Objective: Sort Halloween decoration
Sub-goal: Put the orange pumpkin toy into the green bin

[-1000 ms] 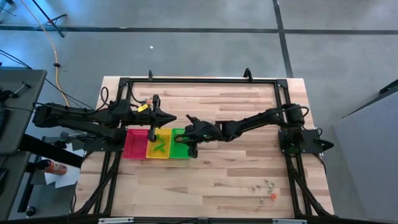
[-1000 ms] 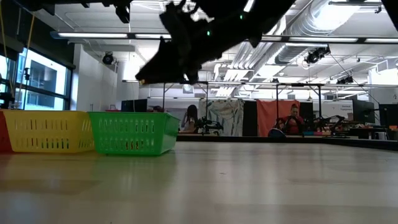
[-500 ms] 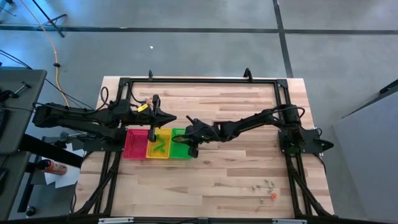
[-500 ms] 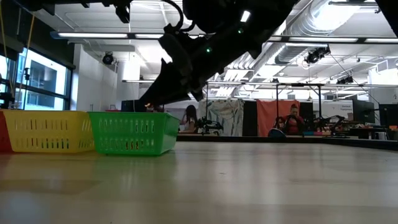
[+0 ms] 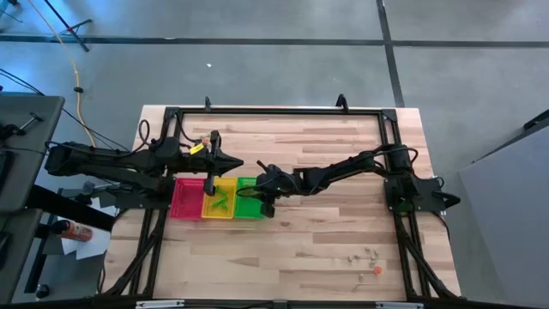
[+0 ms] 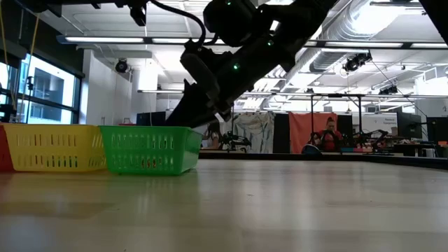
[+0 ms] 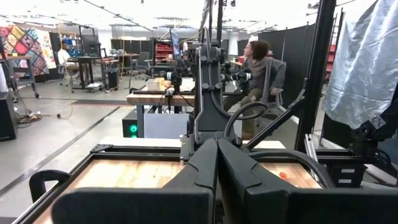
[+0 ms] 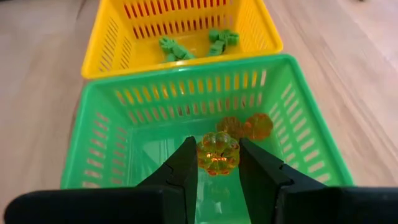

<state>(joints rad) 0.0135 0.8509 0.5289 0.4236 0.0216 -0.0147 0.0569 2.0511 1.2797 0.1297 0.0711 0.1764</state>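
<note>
My right gripper (image 8: 217, 167) is shut on a small orange pumpkin trinket (image 8: 217, 154) over the green tray (image 8: 124, 112), about level with its rim (image 6: 150, 129). Two more orange trinkets (image 8: 249, 126) lie on that tray's floor. Several green trinkets (image 8: 174, 48) lie in the yellow tray (image 8: 106, 56) beside it. The red tray (image 5: 186, 199) stands at the row's left end. A few loose trinkets (image 5: 369, 254) lie on the table near its front right. My left gripper (image 5: 236, 163) hangs shut above the table, just beyond the trays. My right gripper pinches the orange pumpkin trinket by its two opposite sides (image 8: 203, 155) between the two fingers. The fingers slant downward, coming from the table's right. The trinket hangs clear of the green tray's floor, above the two orange trinkets.
The three trays stand side by side at the table's left centre. A black frame (image 5: 274, 112) runs around the table's edges. Bare wood lies between the trays and the loose trinkets with one orange piece (image 5: 377, 270). People sit in the room beyond.
My right gripper has sunk toward the green tray and tipped further downward, its fingertips coming down to the tray's rim. It has kept its hold on the orange pumpkin trinket.
</note>
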